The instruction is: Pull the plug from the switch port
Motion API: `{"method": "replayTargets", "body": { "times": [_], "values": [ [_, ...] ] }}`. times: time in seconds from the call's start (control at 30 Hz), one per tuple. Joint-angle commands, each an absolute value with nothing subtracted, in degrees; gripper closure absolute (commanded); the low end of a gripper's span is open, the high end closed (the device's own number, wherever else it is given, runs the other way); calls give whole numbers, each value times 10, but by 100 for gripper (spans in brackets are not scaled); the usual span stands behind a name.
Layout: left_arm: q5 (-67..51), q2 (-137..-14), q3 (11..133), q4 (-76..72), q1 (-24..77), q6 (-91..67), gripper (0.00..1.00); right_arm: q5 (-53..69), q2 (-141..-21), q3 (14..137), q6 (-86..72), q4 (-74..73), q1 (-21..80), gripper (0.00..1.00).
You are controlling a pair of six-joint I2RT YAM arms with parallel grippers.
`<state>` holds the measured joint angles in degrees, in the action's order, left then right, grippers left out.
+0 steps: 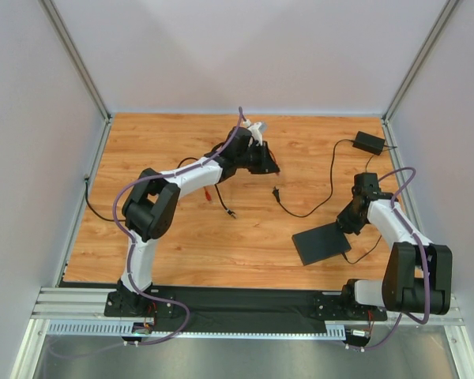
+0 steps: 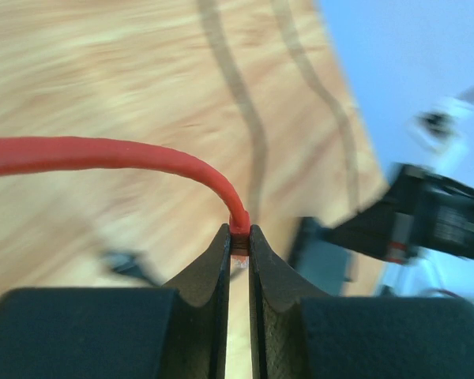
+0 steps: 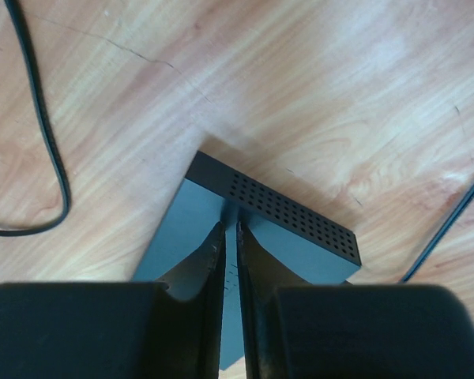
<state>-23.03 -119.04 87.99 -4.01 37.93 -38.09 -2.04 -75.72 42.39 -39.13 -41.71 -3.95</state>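
My left gripper is shut on the plug, a small dark end piece of a red cable that arcs away to the left. It holds the plug in the air over the wooden table, far from the switch. In the top view the left gripper is at the back middle of the table. The switch is a thin flat black box with a perforated edge. My right gripper is shut with its tips resting on the box's top. The switch port is hidden.
A small black adapter brick lies at the back right. Its black cable trails to a two-pin plug mid-table. Another stretch of black cable curves left of the switch. Grey walls enclose the table.
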Motion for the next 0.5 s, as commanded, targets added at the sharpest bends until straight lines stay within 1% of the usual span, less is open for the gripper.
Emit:
{"method": "replayTargets", "body": {
  "times": [0.0, 0.03, 0.07, 0.2, 0.23, 0.3, 0.37, 0.47],
  "values": [
    [-164, -1154, 875, 68, 369, -317, 81, -41, -751, 423, -364, -475, -40, 88],
    [-158, -1153, 874, 76, 366, -316, 73, -41, -744, 426, -363, -476, -40, 87],
    [-146, -1149, 873, 88, 362, -317, 69, -41, -742, 427, -363, -480, -40, 87],
    [-140, -1145, 858, 91, 350, -323, 64, -31, -731, 436, -360, -487, -40, 87],
    [-136, -1142, 852, 91, 350, -321, 58, -30, -729, 437, -359, -491, -40, 87],
    [-133, -1123, 834, 86, 349, -316, 55, -26, -725, 443, -352, -497, -40, 86],
    [-124, -1085, 810, 68, 350, -315, 51, -21, -715, 445, -338, -499, -40, 82],
    [-111, -1019, 766, 64, 359, -289, 47, -9, -700, 450, -342, -497, -40, 75]
  ]
}}
